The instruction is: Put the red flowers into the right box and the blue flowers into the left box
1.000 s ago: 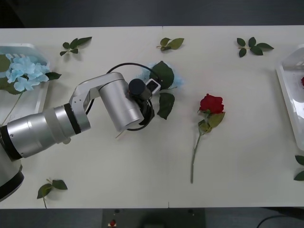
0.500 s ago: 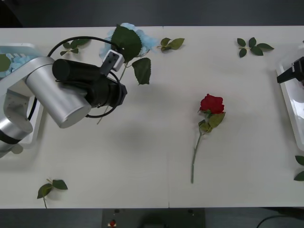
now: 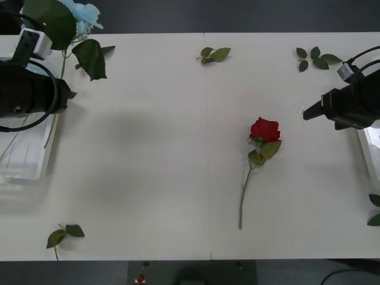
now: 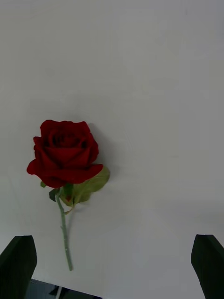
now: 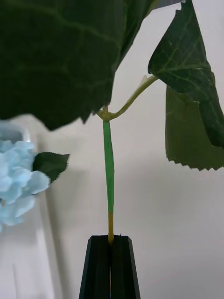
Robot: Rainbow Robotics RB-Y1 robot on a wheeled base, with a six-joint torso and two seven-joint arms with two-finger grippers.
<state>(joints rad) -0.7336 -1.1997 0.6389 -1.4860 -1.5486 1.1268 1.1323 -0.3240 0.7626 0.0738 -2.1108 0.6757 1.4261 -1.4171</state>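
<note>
A blue flower (image 3: 83, 12) with large dark leaves (image 5: 186, 93) hangs from my left gripper (image 5: 110, 243), which is shut on its thin green stem. It is held over the far end of the left box (image 3: 24, 163). Another blue flower (image 5: 16, 182) lies inside that box. One red flower (image 3: 264, 129) lies on the table right of centre, its stem pointing toward the near edge. My right gripper (image 3: 309, 113) hovers open just right of that red flower (image 4: 65, 152), apart from it. A strip of the right box (image 3: 369, 151) shows at the right edge.
Loose green leaf sprigs lie at the far middle (image 3: 214, 54), far right (image 3: 314, 58), near left (image 3: 62, 233) and right edge (image 3: 375, 209). The white table (image 3: 148, 178) has open room between the left box and the red flower.
My left arm swung left from the table's middle, carrying the blue flower up over the left box. My right arm came in from the right edge toward the red flower.
</note>
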